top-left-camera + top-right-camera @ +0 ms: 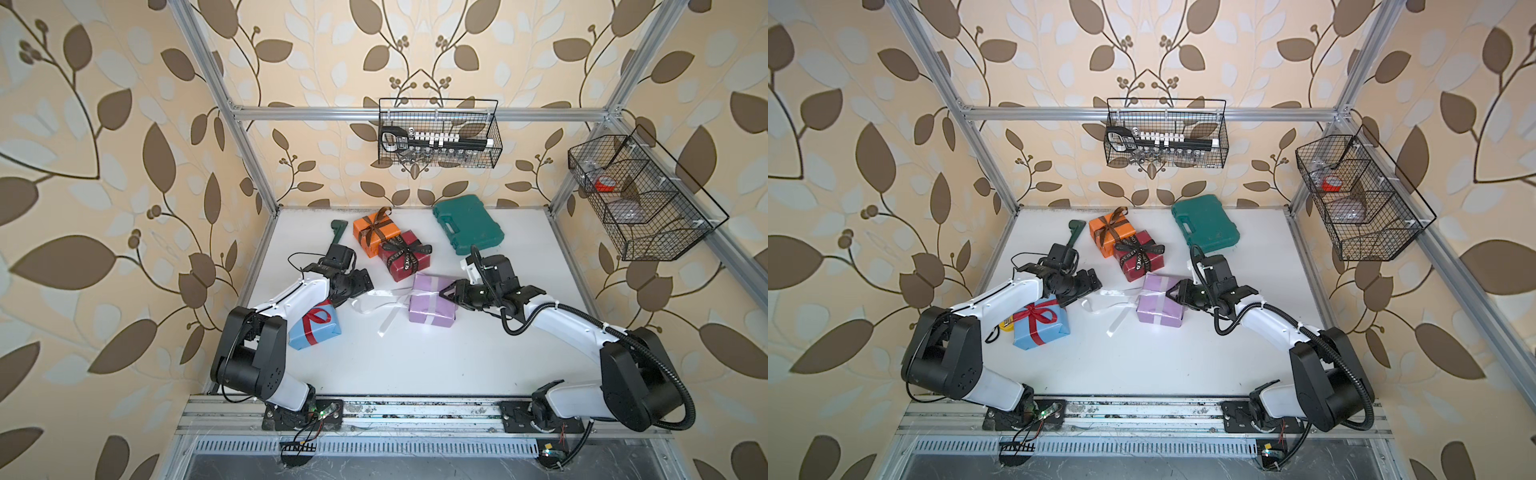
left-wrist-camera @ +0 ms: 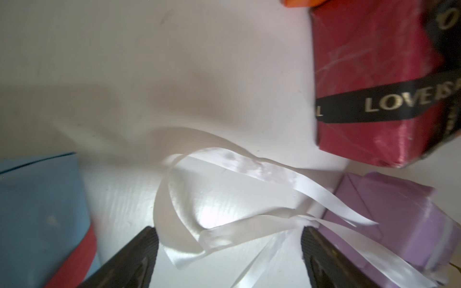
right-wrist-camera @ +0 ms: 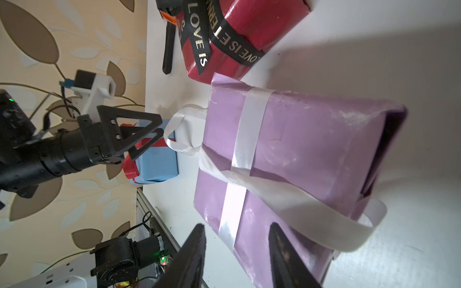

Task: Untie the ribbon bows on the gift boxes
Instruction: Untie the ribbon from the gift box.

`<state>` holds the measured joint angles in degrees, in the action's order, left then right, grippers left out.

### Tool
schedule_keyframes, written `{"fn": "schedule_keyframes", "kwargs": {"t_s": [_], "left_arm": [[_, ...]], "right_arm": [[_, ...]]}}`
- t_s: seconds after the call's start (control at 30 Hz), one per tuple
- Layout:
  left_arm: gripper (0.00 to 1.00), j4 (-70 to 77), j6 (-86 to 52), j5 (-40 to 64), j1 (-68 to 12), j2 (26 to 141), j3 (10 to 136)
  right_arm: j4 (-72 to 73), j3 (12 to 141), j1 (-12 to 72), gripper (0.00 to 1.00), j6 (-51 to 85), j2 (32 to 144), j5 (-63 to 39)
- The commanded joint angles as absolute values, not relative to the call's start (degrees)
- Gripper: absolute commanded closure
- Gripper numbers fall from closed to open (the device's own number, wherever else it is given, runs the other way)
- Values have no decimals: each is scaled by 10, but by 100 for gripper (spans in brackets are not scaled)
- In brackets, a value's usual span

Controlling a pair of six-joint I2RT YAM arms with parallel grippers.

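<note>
The lilac gift box [image 1: 432,307] lies mid-table with its white ribbon [image 1: 376,305] slack, loops and tails trailing toward my left arm. My left gripper [image 2: 228,232] is open, and the white ribbon [image 2: 237,169] lies loose on the table between and ahead of its fingers. My right gripper [image 3: 237,225] is open over the lilac box's [image 3: 311,149] right side, its fingertips above the box. The orange box [image 1: 376,235] keeps its brown bow, the dark red box [image 1: 405,259] its black lettered bow. The light blue box [image 1: 313,328] with a red bow sits under my left arm.
A green tool case [image 1: 467,228] lies at the back right. A green-handled tool [image 1: 338,235] lies left of the orange box. Wire baskets hang on the back rail [image 1: 440,133] and on the right rail [image 1: 640,199]. Both arm bases stand on the front rail.
</note>
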<state>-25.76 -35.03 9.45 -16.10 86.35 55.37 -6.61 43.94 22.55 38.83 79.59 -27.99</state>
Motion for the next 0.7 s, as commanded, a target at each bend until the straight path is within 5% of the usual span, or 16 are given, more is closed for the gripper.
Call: {"fn": "schedule_keyframes", "kwargs": {"t_s": [0.0,0.33,0.67], "left_arm": [[8,-269,-323,121,-187,869,594],[9,-280,-310,144,-220,880,616],[9,-282,-309,129,-219,864,603]], "right_arm": [[-108,500,228,54,284,808,-253],[-234,641,273,55,44,923,-221],[-278,698,363,57,-40,996,-93]]}}
